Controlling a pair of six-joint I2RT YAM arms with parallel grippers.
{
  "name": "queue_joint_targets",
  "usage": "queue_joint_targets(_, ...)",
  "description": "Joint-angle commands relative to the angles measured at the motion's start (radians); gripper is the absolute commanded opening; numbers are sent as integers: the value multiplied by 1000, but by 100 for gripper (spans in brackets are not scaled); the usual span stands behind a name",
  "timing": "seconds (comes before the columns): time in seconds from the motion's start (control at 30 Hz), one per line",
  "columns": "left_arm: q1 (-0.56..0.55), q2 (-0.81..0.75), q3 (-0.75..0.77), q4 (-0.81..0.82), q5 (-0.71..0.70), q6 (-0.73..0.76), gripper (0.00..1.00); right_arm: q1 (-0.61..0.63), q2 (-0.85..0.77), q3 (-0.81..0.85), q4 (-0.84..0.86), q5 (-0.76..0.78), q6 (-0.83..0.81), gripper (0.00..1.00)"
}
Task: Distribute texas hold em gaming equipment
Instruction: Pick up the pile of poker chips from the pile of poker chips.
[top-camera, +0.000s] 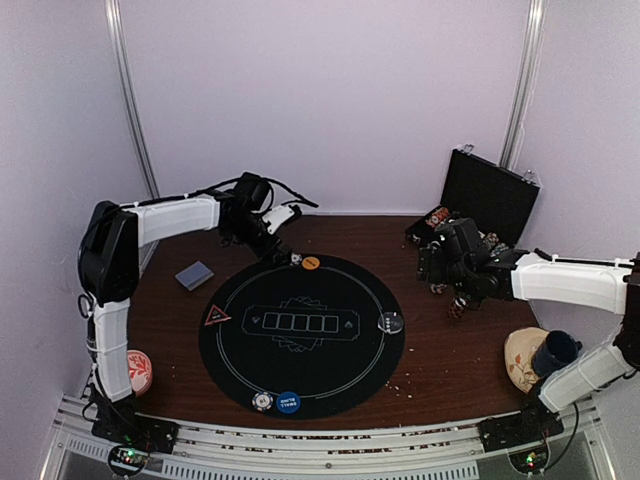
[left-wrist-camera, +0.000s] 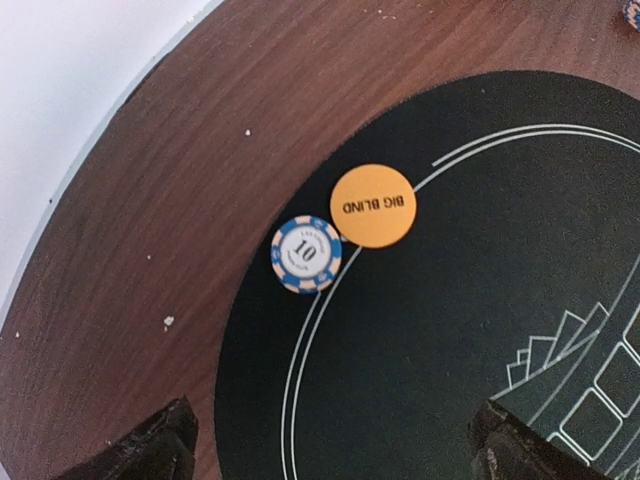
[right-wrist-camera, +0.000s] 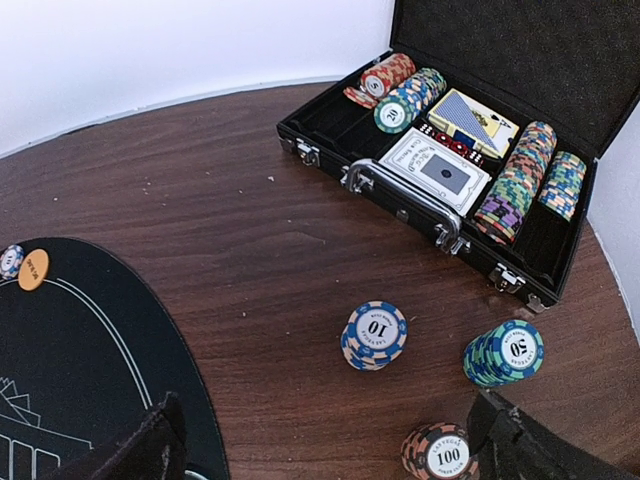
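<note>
A blue-striped "10" poker chip (left-wrist-camera: 306, 254) lies at the black round mat's (left-wrist-camera: 430, 350) far edge, touching the orange "BIG BLIND" disc (left-wrist-camera: 372, 205). My left gripper (left-wrist-camera: 335, 455) is open and empty just above them, also in the top view (top-camera: 272, 243). My right gripper (right-wrist-camera: 335, 455) is open and empty over three chip stacks: "10" (right-wrist-camera: 374, 335), green "50" (right-wrist-camera: 503, 352) and "100" (right-wrist-camera: 440, 452). On the mat are a red triangle marker (top-camera: 217, 316), a black disc (top-camera: 390, 322), and a blue disc (top-camera: 288, 402) beside a chip (top-camera: 263, 401). The card deck (top-camera: 194, 275) lies on the table to the left.
An open black case (right-wrist-camera: 400, 205) holding chip rows and card boxes stands at the back right. A red-and-white dish (top-camera: 138, 372) sits near left. A dark blue cup (top-camera: 555, 352) sits on a tan dish (top-camera: 518, 362) near right. Crumbs dot the table.
</note>
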Motion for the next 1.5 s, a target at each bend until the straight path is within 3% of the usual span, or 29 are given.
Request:
queue_joint_targets(0.0, 10, -161, -142, 69, 34, -20, 98, -34, 29, -18, 10, 15, 23, 100)
queue_joint_targets(0.33, 27, -582, -628, 167, 39, 37, 98, -142, 80, -17, 6, -49, 11, 100)
queue_joint_targets(0.63, 32, -823, -932, 278, 26, 79, 98, -179, 215, 33, -15, -126, -33, 98)
queue_joint_targets(0.9, 32, -814, -961, 353, -73, 47, 98, -180, 302, 106, -40, -158, -60, 95)
queue_joint_targets(1.47, 33, -842, -987, 400, -88, 37, 98, -192, 456, 230, -70, -74, -50, 89)
